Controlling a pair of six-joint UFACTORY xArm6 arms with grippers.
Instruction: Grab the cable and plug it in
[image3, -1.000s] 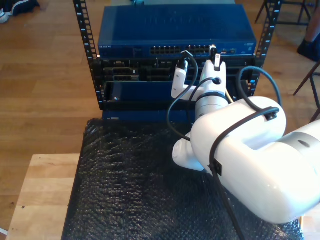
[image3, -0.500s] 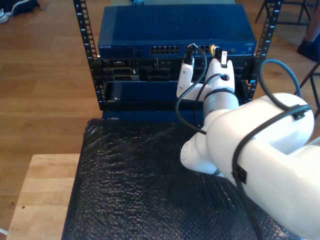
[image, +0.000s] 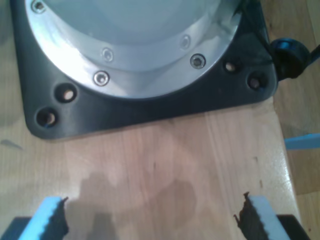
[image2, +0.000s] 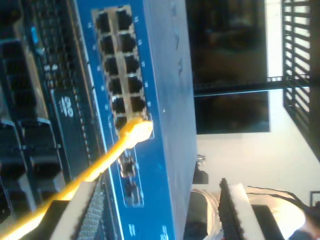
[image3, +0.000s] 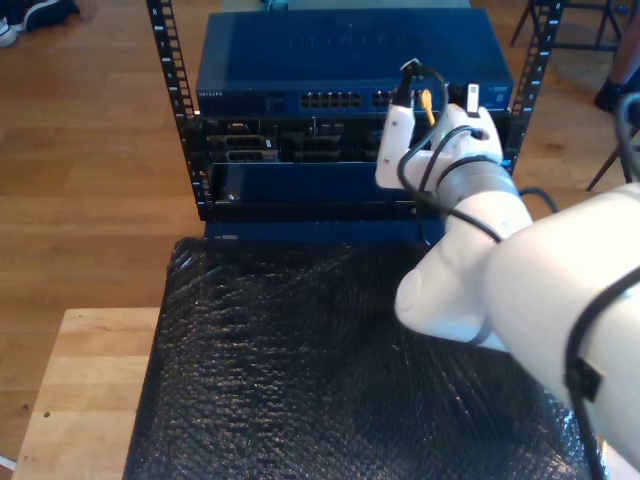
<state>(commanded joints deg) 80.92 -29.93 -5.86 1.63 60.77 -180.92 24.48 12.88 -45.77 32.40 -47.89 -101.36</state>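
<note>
Yellow cable (image2: 107, 155) had its plug seated in the blue switch (image2: 165, 100); its far length ran out of frame. My second gripper (image2: 155, 210) reached toward the ports, jaws wide. My first gripper (image: 150, 220) hung open over wood (image: 165, 165).

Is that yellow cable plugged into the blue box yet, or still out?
It looks plugged in: the yellow cable's plug end sits at a port on the blue switch, while my second gripper stands open. Whether it latched, I cannot tell.

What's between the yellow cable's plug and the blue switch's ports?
Nothing visible. The yellow network cable's plug already sits at a port in the blue network switch, at the end of the port block, and my second gripper has its jaws apart.
</note>
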